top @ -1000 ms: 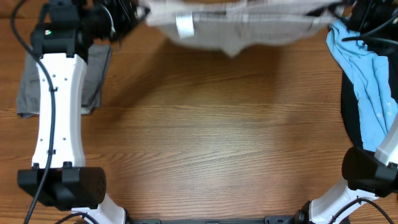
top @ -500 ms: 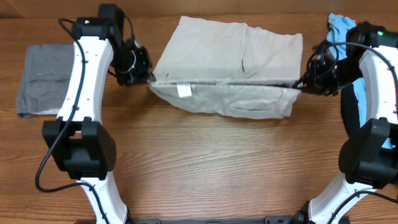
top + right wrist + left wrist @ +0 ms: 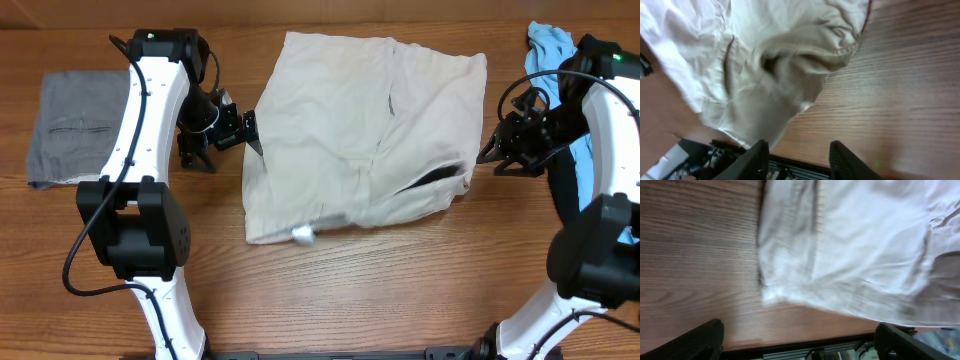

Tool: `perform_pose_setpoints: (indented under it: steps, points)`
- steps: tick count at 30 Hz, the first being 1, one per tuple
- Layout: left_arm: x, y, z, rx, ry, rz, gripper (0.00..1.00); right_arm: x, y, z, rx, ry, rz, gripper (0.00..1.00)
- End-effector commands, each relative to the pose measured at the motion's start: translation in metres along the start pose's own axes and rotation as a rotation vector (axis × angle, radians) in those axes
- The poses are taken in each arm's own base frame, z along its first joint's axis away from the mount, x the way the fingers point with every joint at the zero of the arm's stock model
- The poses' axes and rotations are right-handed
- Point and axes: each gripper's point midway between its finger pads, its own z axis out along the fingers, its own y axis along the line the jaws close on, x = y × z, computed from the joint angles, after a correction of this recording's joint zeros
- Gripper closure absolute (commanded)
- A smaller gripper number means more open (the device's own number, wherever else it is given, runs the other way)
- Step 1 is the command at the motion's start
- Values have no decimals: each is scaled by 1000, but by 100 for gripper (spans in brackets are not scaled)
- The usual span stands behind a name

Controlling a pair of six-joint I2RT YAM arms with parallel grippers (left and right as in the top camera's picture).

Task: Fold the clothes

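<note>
left gripper [image 3: 250, 132] gapes wide, right gripper [image 3: 488, 158] stands half open, both empty; smooth the pale beige cotton shorts [image 3: 350, 130] where they bunch beside the right gripper before folding.

shorts [image 3: 360, 130]: pale beige, plain | tag [image 3: 302, 236]: white | garment [image 3: 75, 125]: grey | cloth [image 3: 552, 45]: lt blue | table [image 3: 350, 300]: brown woodgrain

Grey garment [image 3: 75, 125], blue cloth [image 3: 551, 45], wooden table [image 3: 380, 290]

Bright, even light falls from above. The overhead view is sharp, with soft, short shadows on the bench [image 3: 350, 290] and one dark fold in the clothes [image 3: 340, 130]. Both wrist views are smeared. The left one washes the cloth almost white.
</note>
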Motion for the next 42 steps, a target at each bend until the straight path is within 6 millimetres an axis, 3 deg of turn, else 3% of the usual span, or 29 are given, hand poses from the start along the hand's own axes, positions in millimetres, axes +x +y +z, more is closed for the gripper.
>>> perform_pose_setpoints:
  steps: [1, 6, 9, 12, 13, 14, 16, 18, 21, 24, 27, 33, 34, 36, 39, 40, 41, 42]
  points:
    - [9, -7, -29, 19, -95, 57, 2, 18, 17, -34, 10, -127, -34, 43]
    - [20, -15, -55, 50, -180, 89, 0, 38, 30, -57, 44, -224, -56, 30]
    - [26, -24, -59, 83, -185, 118, 1, 44, 27, -63, 122, -260, -42, 30]
    - [26, -32, -56, 86, -188, 155, 8, 47, 31, -59, 135, -252, -46, 37]
    - [27, -35, -54, 84, -184, 166, 16, 48, 33, -56, 137, -244, -53, 42]
    - [28, -38, -52, 81, -177, 178, 29, 49, 34, -52, 139, -233, -58, 56]
    - [31, -44, -47, 74, -163, 202, 59, 53, 35, -42, 141, -199, -63, 96]
    - [35, -49, -42, 68, -150, 220, 74, 58, 34, -29, 148, -157, -67, 96]
    - [41, -55, -33, 50, -126, 255, 77, 57, 26, -7, 156, -117, -62, 96]
    - [48, -59, -19, 36, -91, 286, 91, 49, 14, 17, 156, -113, -25, 96]
    - [52, -60, -6, 20, -61, 318, 93, 29, 3, 32, 156, -174, 17, 96]
    - [53, -39, 18, -64, -18, 286, 92, -19, -32, 18, 253, -386, 152, 95]
    - [54, -34, 22, -82, -7, 267, 92, -24, -38, 13, 260, -412, 163, 93]
    - [55, -25, 31, -117, 12, 257, 93, -31, -48, 6, 264, -445, 190, 71]
    - [58, -9, 42, -180, 41, 246, 91, -38, -70, -7, 260, -488, 253, 70]
    - [60, -6, 45, -191, 50, 243, 88, -39, -77, -12, 255, -503, 277, 59]
    - [60, -2, 47, -206, 55, 240, 84, -41, -83, -16, 253, -516, 295, 37]
    - [60, 3, 49, -228, 57, 225, 80, -42, -90, -20, 250, -529, 315, 9]
